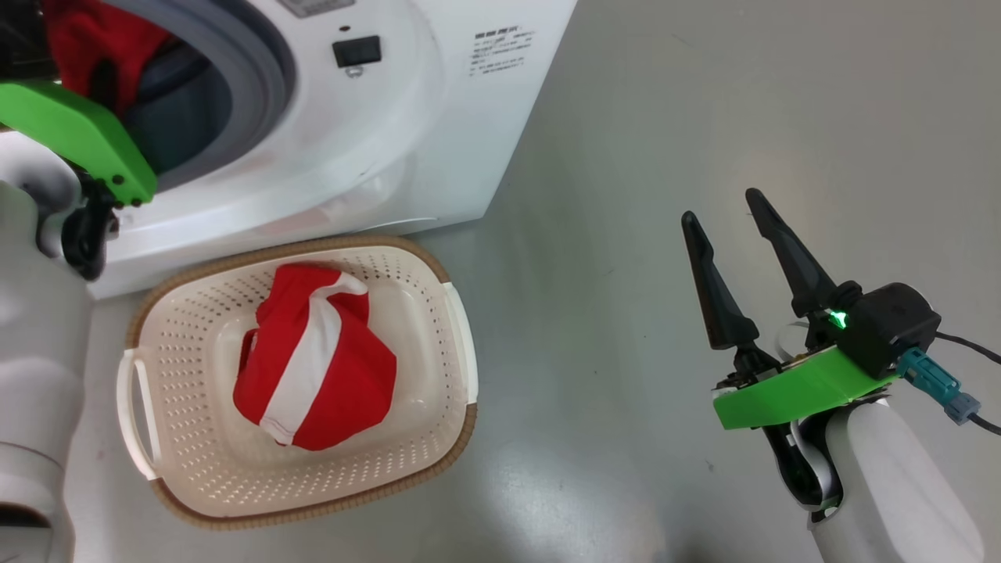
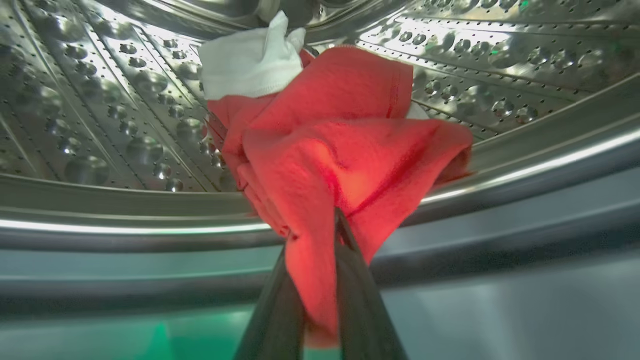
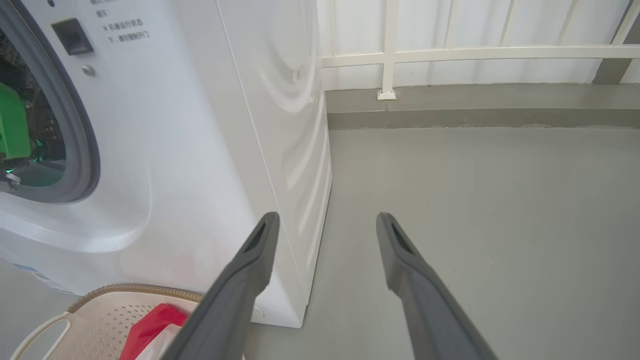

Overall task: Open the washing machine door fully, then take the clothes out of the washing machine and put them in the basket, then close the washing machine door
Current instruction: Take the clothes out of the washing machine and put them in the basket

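Left hand (image 2: 312, 232): clamped on red cloth (image 2: 360, 150) inside drum (image 2: 90, 125), 11 o'clock in head view.
Right hand (image 1: 720, 205): open, empty, over floor (image 1: 626, 117), 4 o'clock.
Basket (image 1: 195, 453): 7 o'clock, before washer (image 1: 438, 117), holding another red-white garment (image 1: 313, 367).

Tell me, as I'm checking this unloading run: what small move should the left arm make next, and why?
Probably draw the left gripper back out of the drum: its fingers pinch a red garment there, and the basket stands just before the washing machine.
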Robot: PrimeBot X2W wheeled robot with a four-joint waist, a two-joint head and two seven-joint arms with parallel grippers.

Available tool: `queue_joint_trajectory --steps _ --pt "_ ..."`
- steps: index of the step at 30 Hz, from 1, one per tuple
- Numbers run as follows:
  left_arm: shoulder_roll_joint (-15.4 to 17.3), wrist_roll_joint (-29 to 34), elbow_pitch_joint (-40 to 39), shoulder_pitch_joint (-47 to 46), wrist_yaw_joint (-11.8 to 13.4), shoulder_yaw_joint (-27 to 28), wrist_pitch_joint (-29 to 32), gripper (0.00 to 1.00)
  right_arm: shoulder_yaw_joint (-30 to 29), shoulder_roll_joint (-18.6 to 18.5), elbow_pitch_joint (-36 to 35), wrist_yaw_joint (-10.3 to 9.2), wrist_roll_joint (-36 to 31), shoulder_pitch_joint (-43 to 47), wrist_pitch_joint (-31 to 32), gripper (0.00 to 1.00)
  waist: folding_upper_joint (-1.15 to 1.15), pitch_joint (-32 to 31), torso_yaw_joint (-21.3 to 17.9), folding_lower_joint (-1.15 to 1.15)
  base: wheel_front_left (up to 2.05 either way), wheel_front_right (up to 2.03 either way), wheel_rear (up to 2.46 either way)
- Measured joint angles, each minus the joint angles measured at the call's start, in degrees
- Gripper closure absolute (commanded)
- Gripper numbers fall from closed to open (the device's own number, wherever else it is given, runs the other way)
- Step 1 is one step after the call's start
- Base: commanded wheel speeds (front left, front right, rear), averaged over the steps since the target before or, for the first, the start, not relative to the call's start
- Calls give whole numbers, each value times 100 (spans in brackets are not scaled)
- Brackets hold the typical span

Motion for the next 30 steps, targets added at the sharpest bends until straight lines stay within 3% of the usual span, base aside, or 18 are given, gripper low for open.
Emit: queue_joint_trajectory --steps 10,15,19,30 --pt "-83 -32 -141 227 2 5 -1270 100 -45 34 111 0 48 1 1 0 0 -215 176 0 0 0 0" --pt "-76 -74 -535 638 1 109 -1407 100 -45 33 130 0 84 13 0 0 0 -405 237 0 0 0 0" --pt "2 -12 -1359 1094 14 377 -1408 100 -80 32 135 0 85 26 0 0 0 -561 285 0 0 0 0" --pt "-31 502 -2867 2537 279 940 -1408 100 -213 27 169 0 85 366 0 0 0 -1052 421 0 0 0 0"
